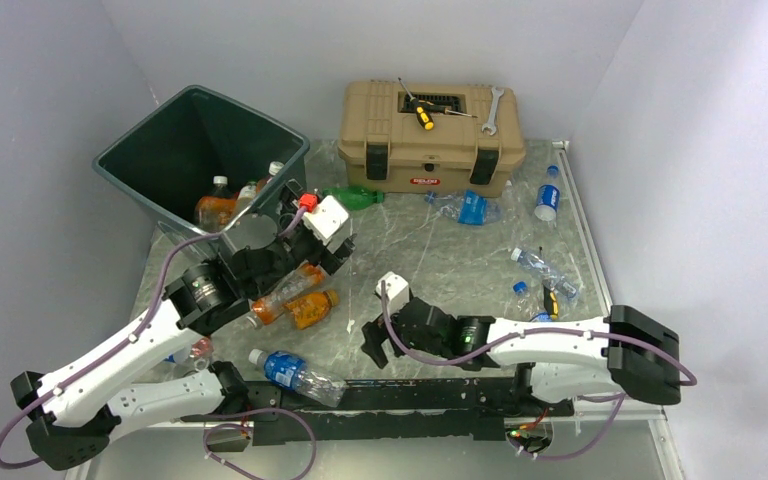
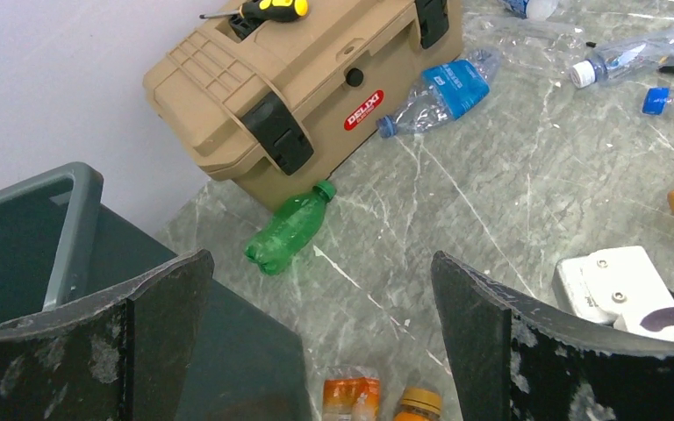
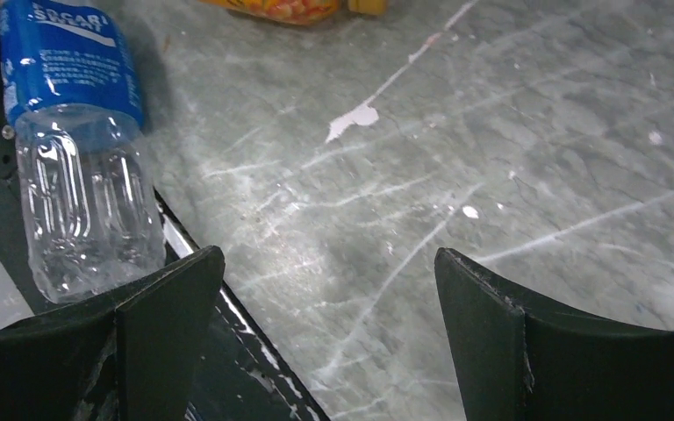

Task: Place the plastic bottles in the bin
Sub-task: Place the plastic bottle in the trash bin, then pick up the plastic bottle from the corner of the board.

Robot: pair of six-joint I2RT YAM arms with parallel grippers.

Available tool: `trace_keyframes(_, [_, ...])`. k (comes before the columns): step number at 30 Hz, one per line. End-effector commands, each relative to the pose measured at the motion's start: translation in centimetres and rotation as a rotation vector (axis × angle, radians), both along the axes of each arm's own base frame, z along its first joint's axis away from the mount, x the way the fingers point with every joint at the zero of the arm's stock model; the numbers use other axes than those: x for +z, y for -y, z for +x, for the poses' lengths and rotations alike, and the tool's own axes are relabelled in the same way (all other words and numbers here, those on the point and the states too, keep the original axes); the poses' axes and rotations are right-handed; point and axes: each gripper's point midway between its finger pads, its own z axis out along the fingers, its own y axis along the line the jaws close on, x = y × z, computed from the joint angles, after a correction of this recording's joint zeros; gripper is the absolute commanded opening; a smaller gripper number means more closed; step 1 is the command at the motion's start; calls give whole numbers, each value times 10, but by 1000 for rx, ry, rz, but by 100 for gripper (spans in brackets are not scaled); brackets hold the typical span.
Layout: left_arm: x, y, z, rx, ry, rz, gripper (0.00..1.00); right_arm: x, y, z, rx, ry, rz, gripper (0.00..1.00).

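My left gripper (image 1: 305, 232) hangs with its fingers spread wide and empty, just beside the bin (image 1: 140, 140). A few bottles already stand inside the bin, but most are scattered over the table. My right gripper (image 3: 329, 272) is low over bare tabletop, also spread and holding nothing.

The blue-label bottle (image 3: 79, 158) lies just outside its left finger, partly over the black rail (image 1: 410, 395) at the near edge. If I close now I catch nothing. If I slide sideways, that finger may shove the bottle along or strike the rail. The clear body looks slick and soft, so a shallow pinch could squirt it out.

On the left, the bin wall is close, and a careless swing toward the orange bottles (image 1: 300, 300) or the green bottle (image 2: 288, 228) could nudge it.
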Motion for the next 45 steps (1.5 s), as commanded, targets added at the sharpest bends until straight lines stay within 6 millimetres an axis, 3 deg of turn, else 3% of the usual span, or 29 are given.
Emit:
trace_keyframes(1, [22,-9,1,48,63,-76,100,40,-41,-4,81,35,144,94])
trace_keyframes(8, [20,-10,2,60,74,-71,100,62,-74,-32,244,27,201,96])
trace_keyframes(11, [22,-12,2,70,83,-82,100,62,-87,-43,290,63,153,97])
trace_keyframes(19, [31,-26,4,129,128,-118,99,42,-114,-65,368,108,9,96])
trace_keyframes(35, [24,-25,8,143,124,-87,99,7,-132,-89,484,41,-128,93])
trace_keyframes(41, [22,-23,8,139,118,-79,100,-15,-134,-87,470,10,-211,90])
trace_keyframes(45, [20,-23,9,139,117,-72,99,-29,-130,-82,440,8,-262,84])
